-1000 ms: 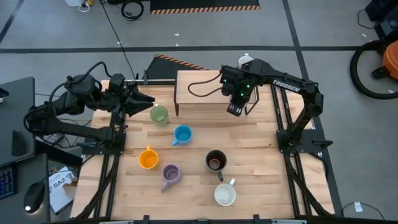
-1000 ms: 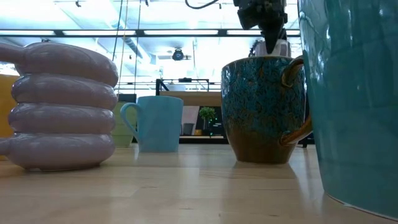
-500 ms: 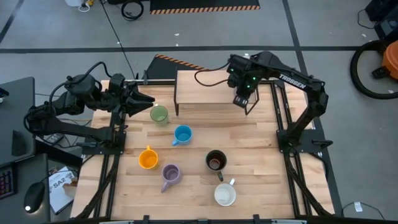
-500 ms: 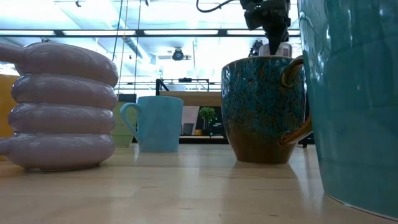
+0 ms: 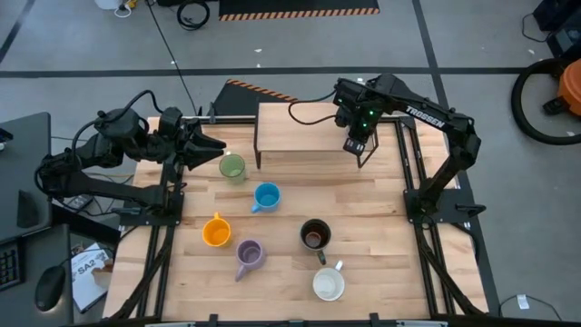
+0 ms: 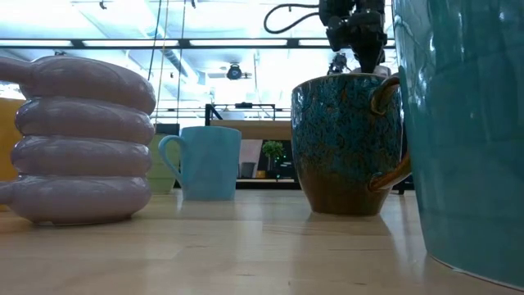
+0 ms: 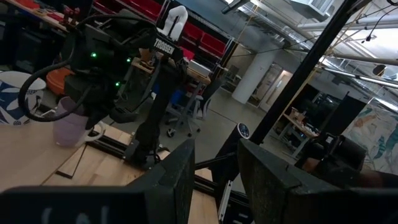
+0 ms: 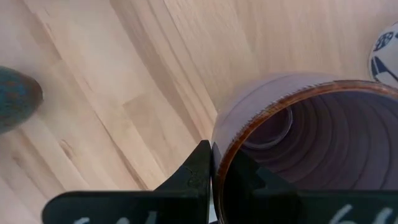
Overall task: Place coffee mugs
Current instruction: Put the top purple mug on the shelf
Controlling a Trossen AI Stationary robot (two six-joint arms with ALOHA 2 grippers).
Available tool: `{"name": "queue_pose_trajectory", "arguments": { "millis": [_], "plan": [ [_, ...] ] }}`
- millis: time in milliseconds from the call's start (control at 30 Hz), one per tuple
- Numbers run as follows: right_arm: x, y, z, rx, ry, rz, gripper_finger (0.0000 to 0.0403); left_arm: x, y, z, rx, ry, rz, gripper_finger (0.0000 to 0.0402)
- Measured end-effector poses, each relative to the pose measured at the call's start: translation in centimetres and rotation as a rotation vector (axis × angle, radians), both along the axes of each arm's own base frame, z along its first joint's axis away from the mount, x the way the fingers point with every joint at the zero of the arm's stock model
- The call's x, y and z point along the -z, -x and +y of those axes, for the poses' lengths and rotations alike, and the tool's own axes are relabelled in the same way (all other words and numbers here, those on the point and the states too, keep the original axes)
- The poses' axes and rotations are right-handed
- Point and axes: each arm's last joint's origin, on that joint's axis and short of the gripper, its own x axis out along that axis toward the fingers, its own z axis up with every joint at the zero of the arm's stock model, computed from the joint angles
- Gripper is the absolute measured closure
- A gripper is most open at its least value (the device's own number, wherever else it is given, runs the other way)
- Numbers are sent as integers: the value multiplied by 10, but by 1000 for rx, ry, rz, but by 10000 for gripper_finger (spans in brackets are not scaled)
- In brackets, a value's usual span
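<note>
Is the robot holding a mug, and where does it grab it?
Yes. The right gripper pinches a lilac mug by its rim, one finger inside and one outside. The left gripper holds nothing.

"TROSSEN" is printed in white along the right arm [image 5: 427, 114]; the same lettering is seen in the left wrist view.

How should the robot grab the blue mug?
By its rim, from straight above: the blue mug stands upright, mouth open, so one finger fits inside the wall. Pick the side away from its handle, which sticks out toward the orange mug.
</note>
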Motion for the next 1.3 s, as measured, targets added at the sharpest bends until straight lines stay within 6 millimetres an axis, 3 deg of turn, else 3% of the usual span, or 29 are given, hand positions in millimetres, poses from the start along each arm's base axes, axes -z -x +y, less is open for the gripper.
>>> {"name": "queue_pose_trajectory", "arguments": {
  "millis": [433, 1300],
  "plan": [
    [0, 9, -15, -16, -30, -23, 371, 0, 0, 0, 0, 0, 0, 274],
    [0, 8, -13, -35, 11, 3, 327, 0, 0, 0, -1, -9, 0, 274]
  ]
}}
